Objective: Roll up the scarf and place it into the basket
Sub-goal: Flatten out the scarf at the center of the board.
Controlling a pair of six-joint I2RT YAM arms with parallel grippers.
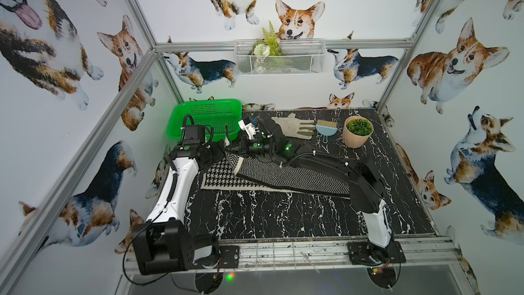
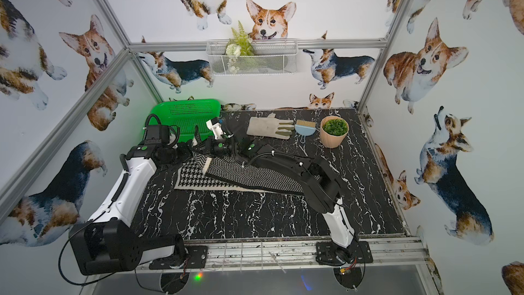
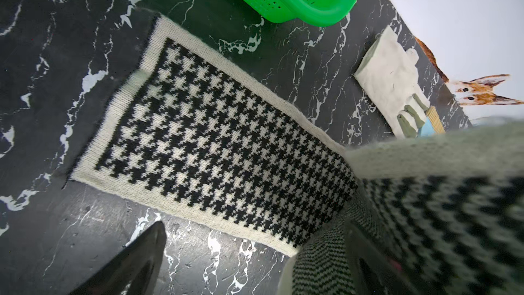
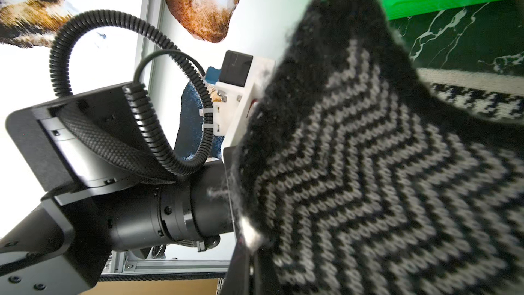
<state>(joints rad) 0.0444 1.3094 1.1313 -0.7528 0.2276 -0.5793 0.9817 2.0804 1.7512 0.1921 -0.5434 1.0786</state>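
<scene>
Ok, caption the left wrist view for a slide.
Scarf lying houndstooth side up on the marble table, one end folded back, green basket nearby.

The scarf (image 1: pixel 283 177) lies folded over itself, herringbone face atop houndstooth, one corner lifted; the green basket (image 1: pixel 209 108) stands just beyond

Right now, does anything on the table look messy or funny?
The black-and-white knitted scarf lies crooked. Part of it is folded over, zigzag side on top of the checked side, and a corner near the green plastic basket is pinched up by the right end effector. Nothing looks spilled or broken.
</scene>
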